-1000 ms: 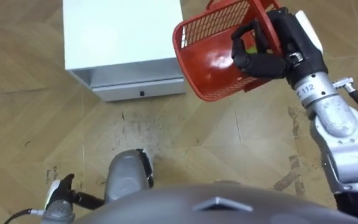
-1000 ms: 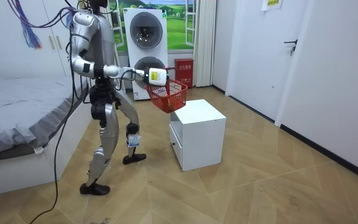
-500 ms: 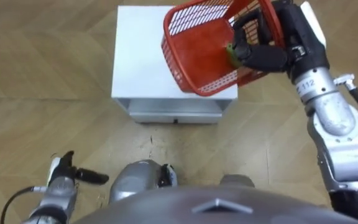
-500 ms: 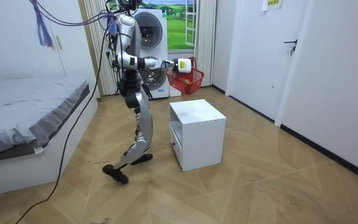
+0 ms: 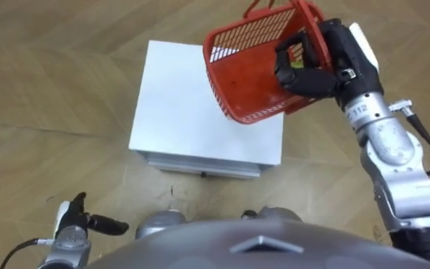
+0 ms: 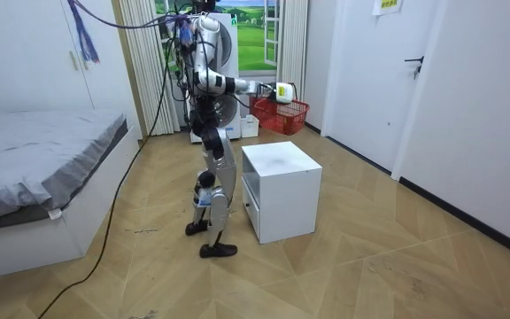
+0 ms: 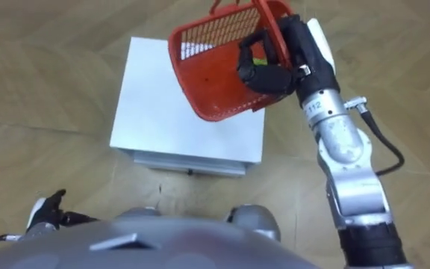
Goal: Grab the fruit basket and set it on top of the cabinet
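A red mesh fruit basket (image 5: 252, 71) (image 7: 215, 71) (image 6: 290, 113) hangs tilted in the air above the far right part of a white cabinet (image 5: 181, 112) (image 6: 282, 186). My right hand (image 5: 312, 63) (image 7: 271, 63) is shut on the basket's near rim, fingers curled over the edge. A bit of yellow-green fruit (image 5: 298, 60) shows inside behind the fingers. My left hand (image 5: 77, 224) (image 7: 47, 213) hangs low at the lower left, holding nothing, with a finger stretched out. In the room view I stand left of the cabinet with my right arm stretched over it.
The white cabinet has a drawer at its front (image 5: 200, 164). Wooden parquet floor (image 5: 43, 90) lies all around. In the room view a bed (image 6: 34, 168) is at the left, a washing machine (image 6: 224, 44) behind me, a door (image 6: 414, 80) at the right.
I have stepped closer to the cabinet's front, carrying the basket in my right hand; the basket now hangs over the cabinet top.
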### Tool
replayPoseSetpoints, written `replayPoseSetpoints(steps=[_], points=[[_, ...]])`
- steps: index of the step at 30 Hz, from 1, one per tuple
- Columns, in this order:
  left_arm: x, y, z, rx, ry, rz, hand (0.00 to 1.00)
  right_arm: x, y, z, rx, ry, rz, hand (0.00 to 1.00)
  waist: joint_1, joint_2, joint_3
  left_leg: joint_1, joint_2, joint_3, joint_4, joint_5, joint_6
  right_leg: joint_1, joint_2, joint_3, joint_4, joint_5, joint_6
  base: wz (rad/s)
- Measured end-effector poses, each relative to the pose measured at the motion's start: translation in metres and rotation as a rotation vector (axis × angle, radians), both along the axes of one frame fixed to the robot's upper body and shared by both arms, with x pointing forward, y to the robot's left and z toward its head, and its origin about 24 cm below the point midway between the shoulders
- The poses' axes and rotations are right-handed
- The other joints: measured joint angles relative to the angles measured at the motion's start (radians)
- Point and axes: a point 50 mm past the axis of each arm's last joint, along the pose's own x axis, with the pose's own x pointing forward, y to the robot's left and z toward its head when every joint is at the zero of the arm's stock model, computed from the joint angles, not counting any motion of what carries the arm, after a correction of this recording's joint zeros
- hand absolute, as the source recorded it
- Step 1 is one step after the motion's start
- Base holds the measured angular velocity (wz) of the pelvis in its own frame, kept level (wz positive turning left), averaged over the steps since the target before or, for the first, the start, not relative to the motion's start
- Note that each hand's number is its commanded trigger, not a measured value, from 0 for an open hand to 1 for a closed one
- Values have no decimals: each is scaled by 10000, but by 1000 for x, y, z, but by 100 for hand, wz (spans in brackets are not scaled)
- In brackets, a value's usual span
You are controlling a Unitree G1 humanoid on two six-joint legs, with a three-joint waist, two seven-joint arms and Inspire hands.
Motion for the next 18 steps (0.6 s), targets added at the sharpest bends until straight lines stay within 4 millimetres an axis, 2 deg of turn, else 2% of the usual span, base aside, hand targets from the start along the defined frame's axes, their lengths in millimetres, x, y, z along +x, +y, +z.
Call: replayPoseSetpoints(steps=[3,9,11,12,13,14,15,16,17,18], points=[[-12,0,-1,90,472,-293,0,1,3,-3,58,-18,-153,100,75,27,22,37,45,-166,-28,0,-1,340,100,-89,-460,132,-18,4],[-9,-4,-2,83,632,-759,0,3,-3,-28,-65,978,-563,100,173,16,48,-64,45,-358,24,5,-8,399,114,-64,-596,134,-21,11],[-9,-7,-2,41,632,-780,0,2,-1,-33,-58,1151,-519,100,149,-9,50,-411,15,-327,423,4,-8,386,0,61,-754,174,-41,16],[-8,-7,-2,35,629,-785,0,3,-1,-35,-72,1191,-551,100,104,-77,84,-726,-4,-268,936,1,-15,409,-86,265,-812,216,-54,38],[-3,-8,-2,45,539,-860,0,3,0,-43,-106,1397,-664,100,65,-458,194,-1762,-105,-113,2282,-93,-356,465,-397,1322,-1078,264,-49,77],[13,-12,-2,-37,165,-1177,0,1,-5,-49,-187,1571,-1073,100,86,-438,149,-2817,-151,-238,1498,-67,-418,143,-547,1614,-1026,247,8,93],[23,-16,-2,-96,-74,-1373,0,2,-11,-50,-351,1612,-1273,100,154,-220,56,-3339,-40,-276,896,369,-438,-146,-527,1517,-851,154,152,70],[33,-18,-1,-61,-328,-1597,0,7,-13,-56,-668,1884,-1412,100,438,-446,125,-3868,17,270,1106,1278,189,-683,-734,1444,-394,-220,621,9],[32,-21,-2,-102,-245,-1663,0,10,-7,-60,-819,2066,-1167,100,683,-433,125,-3899,60,396,1080,1268,202,-939,-771,885,-337,-168,639,-20],[30,-22,-3,-130,-167,-1665,0,9,-3,-60,-829,2070,-1045,100,780,-406,144,-3865,68,362,1073,1268,202,-951,-742,648,-405,-70,581,-28]])
